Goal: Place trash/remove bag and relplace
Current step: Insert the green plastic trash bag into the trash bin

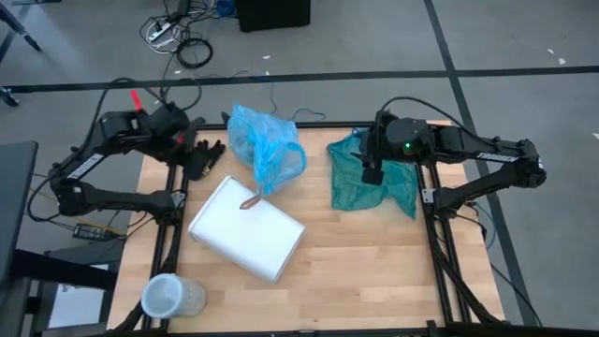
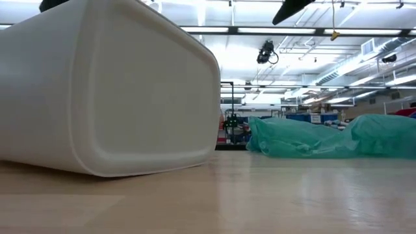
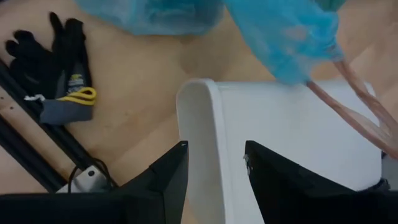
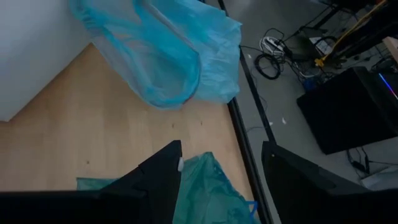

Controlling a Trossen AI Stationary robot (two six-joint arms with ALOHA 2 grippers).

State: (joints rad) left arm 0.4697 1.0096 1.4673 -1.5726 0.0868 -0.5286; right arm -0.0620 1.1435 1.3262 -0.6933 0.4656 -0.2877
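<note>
No brand, label or writing could be read on anything lying on the table. Nearest the front edge of the table (image 1: 374, 281) stood one clear round tub (image 1: 166, 297) at the left corner. Behind it lay one white bin (image 1: 247, 227) on its side, with a thin brownish strip (image 1: 251, 202) on its upper face. Past the bin, toward the far edge, lay one light blue bag (image 1: 265, 142), crumpled and open-mouthed, touching the bin's far end. To its right lay one darker green bag (image 1: 374, 183), spread flat and well apart from the blue one. Black gloves (image 1: 202, 159) lay in one small heap at the far left edge; how many could not be told. No loose scraps of trash were visible on the table.

The left gripper (image 3: 214, 177) hung over the far left corner near the gloves, its fingers spread apart and grasping nothing. The right gripper (image 4: 221, 180) hovered over the green bag, fingers likewise apart and empty.
</note>
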